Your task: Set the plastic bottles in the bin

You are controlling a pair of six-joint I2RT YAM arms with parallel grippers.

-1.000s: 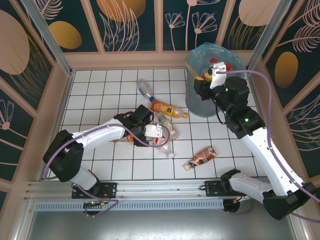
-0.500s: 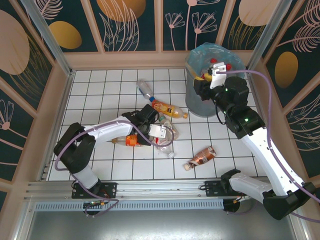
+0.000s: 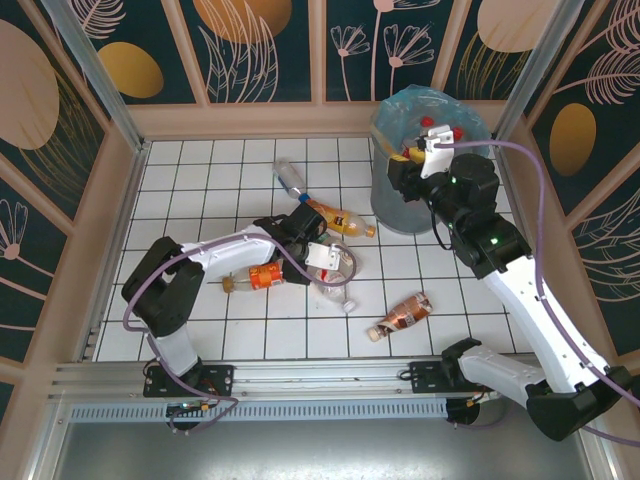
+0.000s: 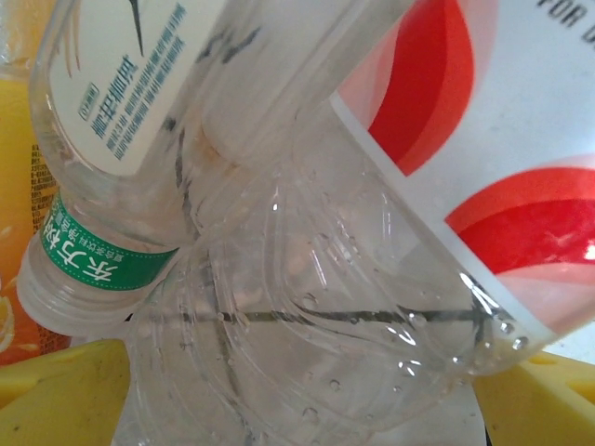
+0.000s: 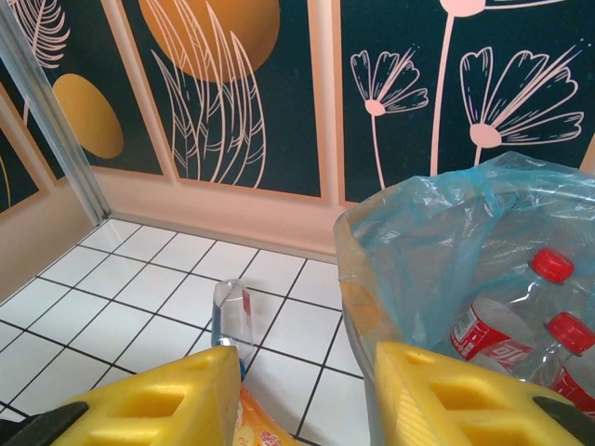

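My left gripper [image 3: 328, 272] [image 4: 302, 376] is low over a cluster of plastic bottles at mid-table. It is open wide, and the base of a clear bottle with a red-and-white label [image 4: 316, 325] lies between its yellow pads [image 4: 56, 395]. A green-banded bottle [image 4: 102, 214] rests against that one. An orange juice bottle [image 3: 336, 217], a clear one [image 3: 289, 179], an orange-labelled one [image 3: 262, 277] and a brown one [image 3: 402, 313] lie loose. The bin [image 3: 400, 205] [image 5: 437, 242] holds red-capped bottles [image 5: 555, 266]. My right gripper [image 3: 405, 170] [image 5: 307, 390] hovers open beside its rim, holding nothing.
The white tiled table is boxed in by a low tan wall [image 3: 250, 120] and patterned panels. The bin stands in the far right corner. A clear bottle [image 5: 232, 311] lies on the tiles left of the bin in the right wrist view.
The left arm has swung its elbow inward and shifted the gripper slightly right, uncovering the orange-labelled bottle beside it. The right arm has stayed still.
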